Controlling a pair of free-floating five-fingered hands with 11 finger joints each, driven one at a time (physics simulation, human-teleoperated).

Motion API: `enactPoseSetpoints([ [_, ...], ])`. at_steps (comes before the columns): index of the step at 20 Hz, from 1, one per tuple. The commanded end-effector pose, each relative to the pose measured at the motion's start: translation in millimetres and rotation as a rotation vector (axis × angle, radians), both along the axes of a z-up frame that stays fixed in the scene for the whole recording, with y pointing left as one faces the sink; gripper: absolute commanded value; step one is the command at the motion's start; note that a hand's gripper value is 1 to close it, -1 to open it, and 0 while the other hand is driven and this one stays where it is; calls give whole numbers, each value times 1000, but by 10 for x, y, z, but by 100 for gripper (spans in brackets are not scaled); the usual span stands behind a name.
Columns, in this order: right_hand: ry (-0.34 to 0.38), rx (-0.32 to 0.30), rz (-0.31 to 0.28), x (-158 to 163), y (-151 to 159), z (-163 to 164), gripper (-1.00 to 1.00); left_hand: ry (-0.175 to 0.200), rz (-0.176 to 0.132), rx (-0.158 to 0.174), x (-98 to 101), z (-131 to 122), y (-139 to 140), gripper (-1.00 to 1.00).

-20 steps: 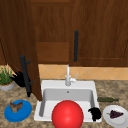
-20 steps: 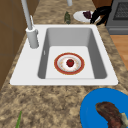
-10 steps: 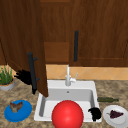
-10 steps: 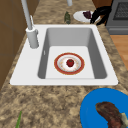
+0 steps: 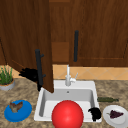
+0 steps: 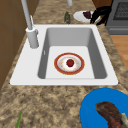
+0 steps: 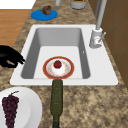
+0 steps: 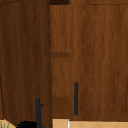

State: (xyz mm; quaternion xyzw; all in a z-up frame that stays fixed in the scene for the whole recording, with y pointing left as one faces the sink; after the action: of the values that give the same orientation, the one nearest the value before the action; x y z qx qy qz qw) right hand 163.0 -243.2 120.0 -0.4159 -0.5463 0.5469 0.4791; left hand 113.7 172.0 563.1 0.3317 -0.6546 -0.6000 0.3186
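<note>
The left cabinet door (image 5: 27, 42) stands swung out over the counter, its black bar handle (image 5: 38, 70) toward me. My left hand (image 5: 29, 73) is at the door's lower edge, just left of the handle's bottom end; the upper view shows my left hand (image 8: 26, 124) there too. My right hand (image 5: 95, 113) hovers at the sink's front right corner with relaxed fingers, holding nothing. That right hand (image 6: 100, 13) hangs beside the grape plate (image 6: 83, 15). From the right side, the right hand (image 7: 10, 58) floats just off the sink rim (image 7: 17, 75).
A red-rimmed plate (image 6: 75, 71) with a small red fruit (image 6: 70, 62) lies in the sink. A big red round shape (image 5: 67, 115) covers the sink's front. Nearby: faucet (image 5: 68, 77), blue plate with brown food (image 5: 22, 113), dark green bottle (image 7: 57, 100), potted plant (image 5: 6, 80), stove (image 6: 120, 15).
The open door's handle edge has swung to the right, and my left hand has moved right with it. The right hand has stayed where it was.
</note>
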Motion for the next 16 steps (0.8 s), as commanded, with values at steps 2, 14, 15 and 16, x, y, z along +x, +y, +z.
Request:
enactPoseSetpoints([
  [2,0,0,0,0,0,0,0,0,10,32,90,126,-304,-100],
  [14,0,0,0,0,0,0,0,-1,137,41,540,119,-645,-100],
  [15,0,0,0,0,0,0,0,-1,147,42,580,117,-669,-100],
  [16,0,0,0,0,0,0,0,2,158,45,636,106,-688,-100],
])
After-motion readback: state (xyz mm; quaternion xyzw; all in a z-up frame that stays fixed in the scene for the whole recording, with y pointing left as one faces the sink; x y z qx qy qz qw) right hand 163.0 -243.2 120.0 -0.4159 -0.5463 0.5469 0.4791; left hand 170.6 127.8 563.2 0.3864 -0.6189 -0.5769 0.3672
